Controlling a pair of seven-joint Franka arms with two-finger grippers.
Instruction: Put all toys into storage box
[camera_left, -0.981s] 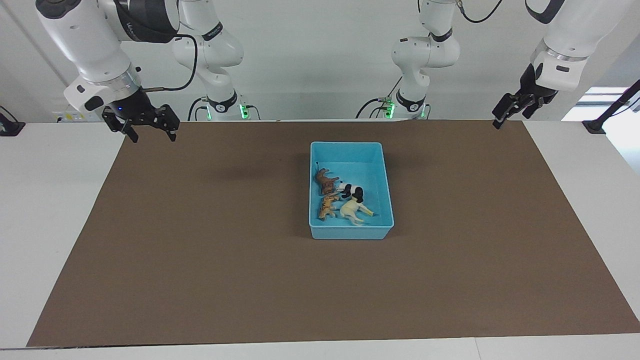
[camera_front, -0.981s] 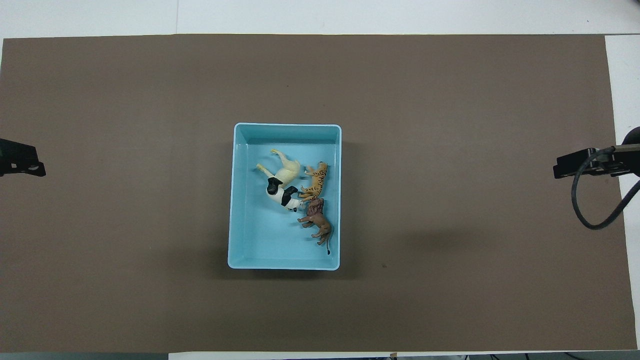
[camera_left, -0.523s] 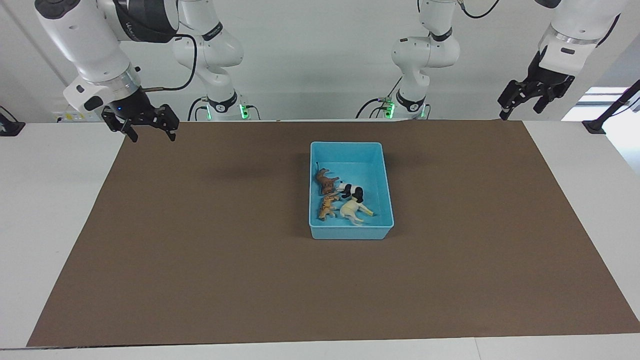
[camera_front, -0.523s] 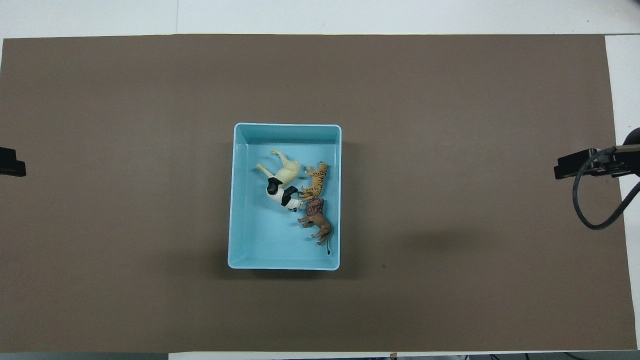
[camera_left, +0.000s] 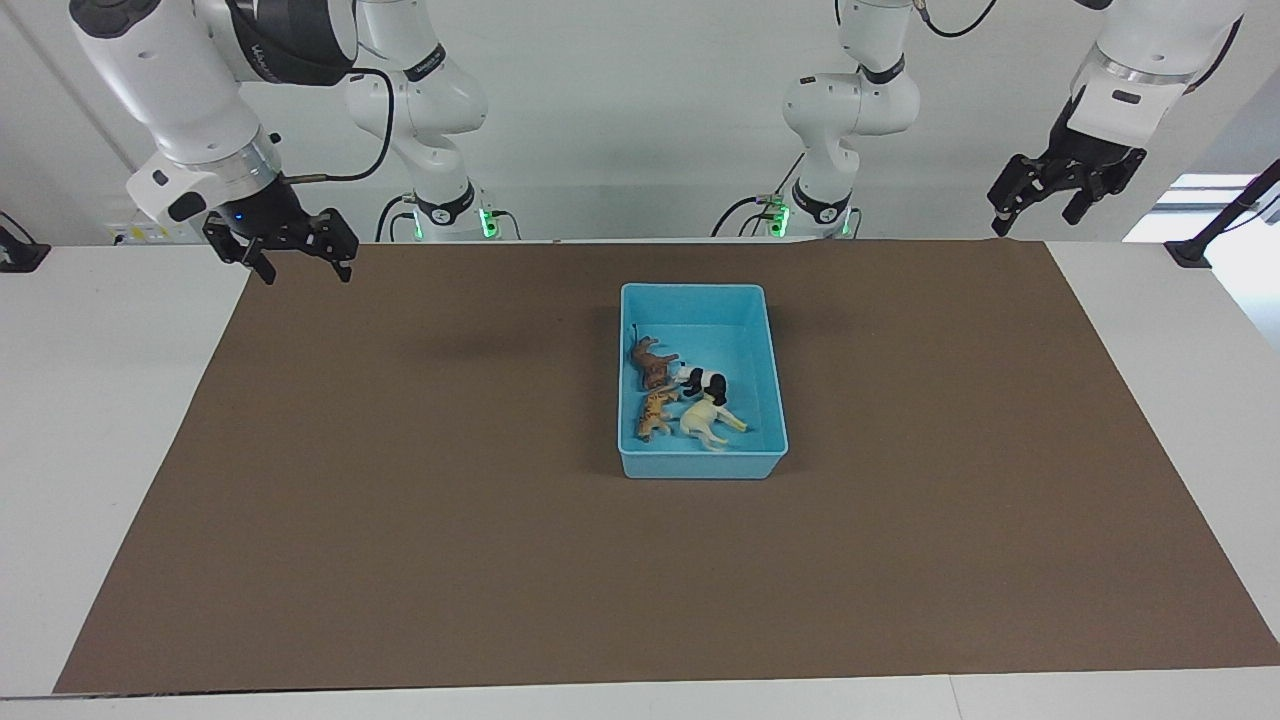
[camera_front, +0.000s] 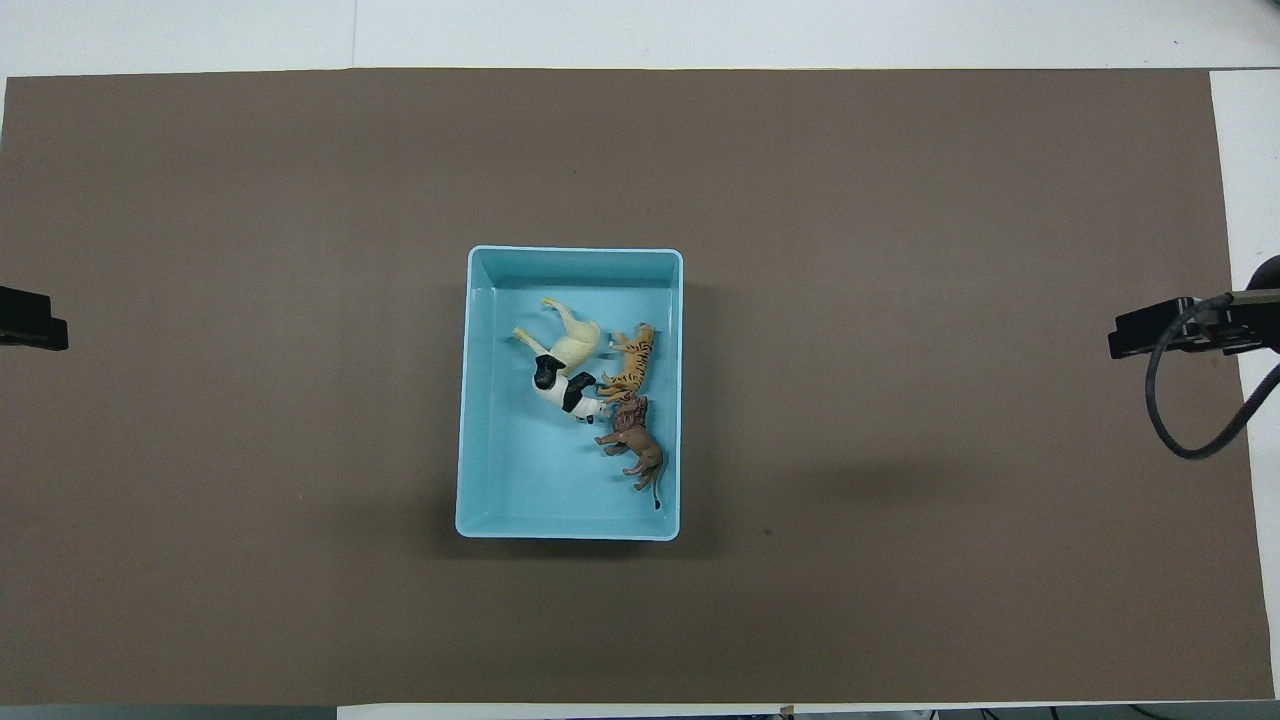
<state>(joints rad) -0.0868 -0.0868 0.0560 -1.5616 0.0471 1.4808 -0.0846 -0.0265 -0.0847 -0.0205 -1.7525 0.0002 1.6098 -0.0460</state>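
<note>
Facing view
Storage box (camera_left: 701, 294): light-blue bin, mid surface (camera_left: 120, 420), on brown mat (camera_left: 400, 480). Mat bare all round it, wide open room on every side; box well apart from each mat edge.
Toys: all 4 inside box, bunched along most of the box's length, toward the right arm's end wall. Lion (camera_left: 652, 362) nearest the robots; panda (camera_left: 703, 382) just beside it; orange cat (camera_left: 654, 411) & cream camel (camera_left: 708, 418) farthest from the robots, near the wall there. Box corner nearer the robots, toward the left arm's end: bare floor.
Right pincer (camera_left: 299, 256): up in the air over middle of mat edge at the right arm's end. Fingers spread wide, nothing in them. Arm waits.
Left pincer (camera_left: 1044, 196): up in the air over middle of mat edge at the left arm's end. Fingers apart, nothing held.

Overhead view
Box rim (camera_front: 467, 400): long axis runs away from the robots. Lion (camera_front: 636, 447) & cat (camera_front: 630, 365) close along the wall toward the right arm's end; panda (camera_front: 563, 385) touching camel (camera_front: 568, 340). Strip along the other long wall: free.
Left pincer (camera_front: 30, 318): only a tip shows at frame edge, over mat's end.
Right pincer (camera_front: 1165, 328): tip + cable loop (camera_front: 1190, 420) over mat's edge, where white surface (camera_front: 1245, 150) begins.
</note>
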